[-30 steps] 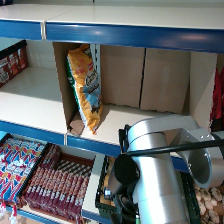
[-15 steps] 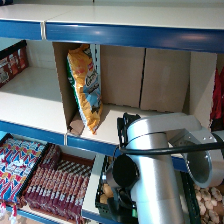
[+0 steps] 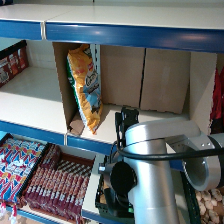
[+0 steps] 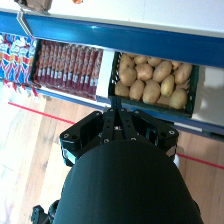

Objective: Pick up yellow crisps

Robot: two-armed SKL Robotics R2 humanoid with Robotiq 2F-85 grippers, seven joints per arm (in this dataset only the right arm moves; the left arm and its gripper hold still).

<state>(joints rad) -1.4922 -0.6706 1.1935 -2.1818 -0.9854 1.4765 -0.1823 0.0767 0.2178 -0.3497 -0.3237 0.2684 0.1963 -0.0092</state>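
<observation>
A white shelving unit with blue front edges (image 3: 125,35) fills the scene, and on its middle level stands an open-fronted cardboard box (image 3: 165,80), the landmark here. The robot's grey right arm (image 3: 155,165) rises in front of the box's lower right part, its black wrist end reaching the blue shelf edge just below the box floor. Below the box and to its left, on the next level down, lies a tray of dark red packets (image 3: 55,185) packed in rows, with red, white and blue packets (image 3: 17,165) just beyond them, further from the box. Below the box and to its right sits a dark crate of potatoes (image 4: 150,80), which the wrist camera shows next to the dark red packets beneath a blue edge, above a wooden floor (image 4: 30,165) crossed by a red line. The yellow crisps (image 3: 86,87) stand inside the box at its left side, tall and tilted, the top leaning against the box's left wall and the bottom resting on the box floor, well apart from the arm. Left of the box, on the same level, a black rack holds more red packets (image 3: 12,62). The gripper (image 4: 116,102) holds nothing, and whether it is wide or narrow cannot be told from here.
</observation>
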